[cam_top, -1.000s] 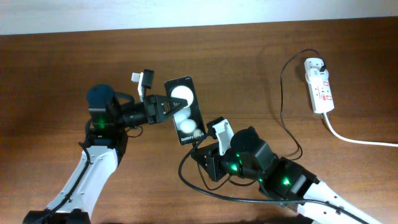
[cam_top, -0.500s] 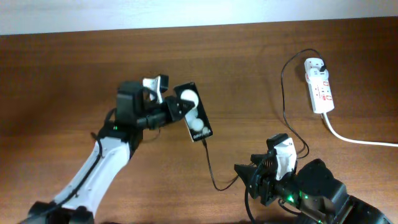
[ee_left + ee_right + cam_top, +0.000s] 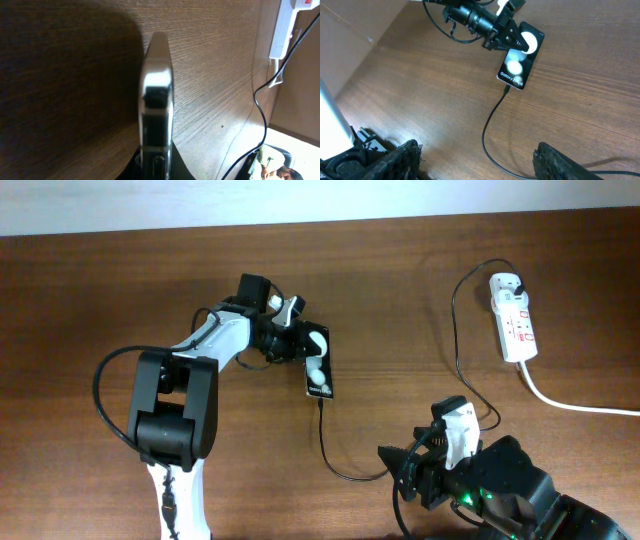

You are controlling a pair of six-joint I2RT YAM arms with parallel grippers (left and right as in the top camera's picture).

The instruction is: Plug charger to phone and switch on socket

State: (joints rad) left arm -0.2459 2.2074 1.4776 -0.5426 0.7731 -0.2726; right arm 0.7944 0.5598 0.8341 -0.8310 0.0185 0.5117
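Fingers (image 3: 407,157) of the right gripper (image 3: 395,472) are standing spread wide with nothing between them, hovering by the near edge of the table (image 3: 80,300), right of its middle. Just ahead of them the charger cable (image 3: 325,442) is lying in a loose curve on the wood, crossing directly in front of the tips.

One end of the cable is running up to the phone (image 3: 319,366), where its small tip is sitting in the phone's near end. The phone is sitting around the middle of the table, tipped up on one long side. The left gripper (image 3: 303,345) is clamping the phone's left long side, and I cannot tell whether the phone is touching the wood. The left arm (image 3: 175,395) is bending across the left half of the table behind it.

The cable's other end is climbing toward the far right corner. There its black plug (image 3: 521,284) is sitting in the far end of the power strip (image 3: 513,320). The strip's thick white cord (image 3: 580,406) is trailing off the right edge. The red switches are showing too small to read.
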